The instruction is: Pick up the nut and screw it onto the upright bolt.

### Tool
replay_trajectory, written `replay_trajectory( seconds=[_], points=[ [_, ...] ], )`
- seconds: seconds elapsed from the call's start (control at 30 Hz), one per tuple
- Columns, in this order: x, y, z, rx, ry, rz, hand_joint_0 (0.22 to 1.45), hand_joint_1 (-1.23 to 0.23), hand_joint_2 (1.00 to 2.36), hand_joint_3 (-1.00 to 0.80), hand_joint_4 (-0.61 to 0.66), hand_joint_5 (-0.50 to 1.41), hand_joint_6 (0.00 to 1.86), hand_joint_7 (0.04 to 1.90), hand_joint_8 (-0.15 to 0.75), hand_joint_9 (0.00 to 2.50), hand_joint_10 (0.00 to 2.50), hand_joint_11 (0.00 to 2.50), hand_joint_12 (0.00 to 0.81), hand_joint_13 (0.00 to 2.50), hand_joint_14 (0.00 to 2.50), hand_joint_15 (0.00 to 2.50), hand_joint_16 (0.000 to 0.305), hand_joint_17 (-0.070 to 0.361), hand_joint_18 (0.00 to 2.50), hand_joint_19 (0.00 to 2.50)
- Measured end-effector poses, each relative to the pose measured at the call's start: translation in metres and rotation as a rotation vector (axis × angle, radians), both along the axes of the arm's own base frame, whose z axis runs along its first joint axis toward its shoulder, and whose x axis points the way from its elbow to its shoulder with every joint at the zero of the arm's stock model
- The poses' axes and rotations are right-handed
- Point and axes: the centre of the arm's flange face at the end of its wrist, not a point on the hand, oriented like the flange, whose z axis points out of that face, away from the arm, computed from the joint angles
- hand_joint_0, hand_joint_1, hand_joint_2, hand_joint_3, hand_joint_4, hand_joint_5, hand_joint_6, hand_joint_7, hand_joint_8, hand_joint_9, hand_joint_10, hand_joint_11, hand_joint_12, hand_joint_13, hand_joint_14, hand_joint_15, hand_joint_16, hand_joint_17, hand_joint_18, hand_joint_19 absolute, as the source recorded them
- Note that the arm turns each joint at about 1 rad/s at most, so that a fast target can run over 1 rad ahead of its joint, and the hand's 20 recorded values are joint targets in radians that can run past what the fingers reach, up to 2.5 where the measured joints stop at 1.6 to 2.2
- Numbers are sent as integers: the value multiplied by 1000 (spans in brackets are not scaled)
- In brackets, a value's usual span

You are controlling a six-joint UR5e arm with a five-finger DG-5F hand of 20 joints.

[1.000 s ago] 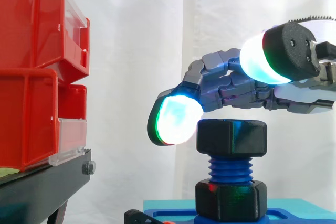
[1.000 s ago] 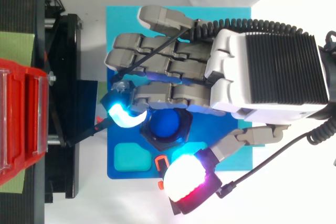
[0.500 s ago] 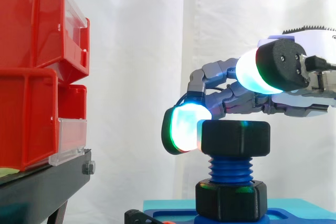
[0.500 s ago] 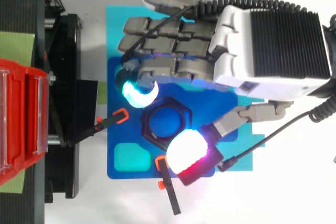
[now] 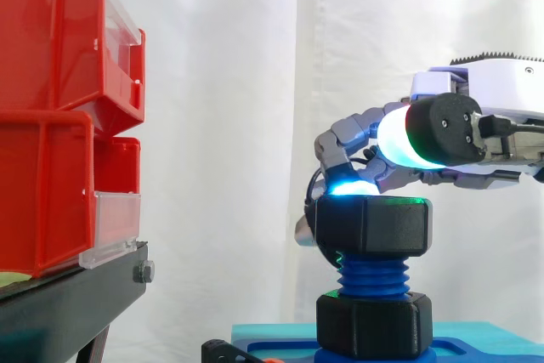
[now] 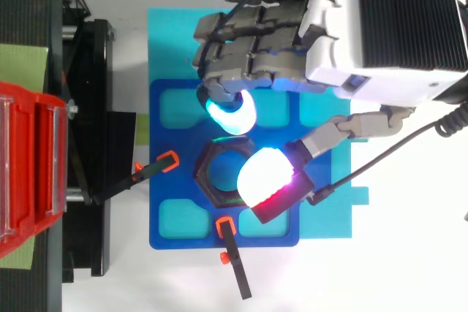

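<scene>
Where the blue plate (image 6: pixel 156 202) has its near edge, a black clamp with an orange tip (image 6: pixel 225 225) pokes in from outside the plate. A second clamp (image 6: pixel 169 159) of the same kind reaches in over the plate's edge on the bins' side. The plate lies on a cyan mat (image 6: pixel 175 42).

Just back from the near edge, about mid-plate, the blue bolt (image 5: pixel 371 276) stands upright. A black hex collar (image 5: pixel 371 325) sits at its foot on the plate. The black nut (image 5: pixel 371 225) sits level on top of the bolt, with a few bare threads between it and the collar. From above, the nut (image 6: pixel 212 173) lies between the two clamp tips.

The hand (image 6: pixel 373 42) comes in from the right. It hangs over the nut and the plate's far half, palm down. In the side view it is right above the nut and dips behind it. Cannot tell whether it grips the nut or just rests by it.

Off the plate, stacked red bins (image 5: pixel 51 116) sit on a black stand (image 5: pixel 68 303). Farthest back hangs the white curtain (image 5: pixel 238 82).
</scene>
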Motion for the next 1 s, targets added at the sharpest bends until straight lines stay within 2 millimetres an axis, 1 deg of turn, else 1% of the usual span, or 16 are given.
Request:
replay_trajectory(
  seconds=[0.03,0.1,0.13,0.23,0.3,0.37,0.47,0.8,1.0],
  points=[
    [0,-1,0,0,0,0,501,-326,1000,-500,164,59,501,1427,223,1082,0,0,170,738,0,0,11,26,423,0],
    [0,-2,0,0,-1,1,491,-300,1000,-500,210,25,503,1344,243,1039,0,0,190,699,0,0,14,31,387,0],
    [0,-2,0,-1,-1,2,486,-284,1000,-500,247,-3,504,1245,258,983,0,0,204,672,0,0,16,35,351,0],
    [0,-3,1,-1,-5,4,475,-249,1000,-500,314,-62,504,1014,254,880,0,0,244,607,0,0,21,47,277,0],
    [0,-4,1,-1,-10,6,468,-234,1000,-500,301,-86,504,916,256,823,0,0,259,572,0,0,23,53,247,0],
    [0,-5,2,-1,-18,10,462,-215,1000,-500,261,-115,503,813,254,742,0,0,276,505,0,0,27,61,186,0],
    [2,-6,4,-2,-33,18,457,-193,1000,-500,227,-146,502,727,249,656,0,0,290,443,0,0,30,67,120,0],
    [5,3,8,-4,-70,51,458,-176,1000,-500,221,-151,502,712,249,581,0,0,307,375,0,0,33,75,57,0],
    [6,13,8,-3,-72,63,463,-170,1000,-500,240,-134,503,781,256,582,0,0,308,373,0,0,33,75,52,0]
  ],
)
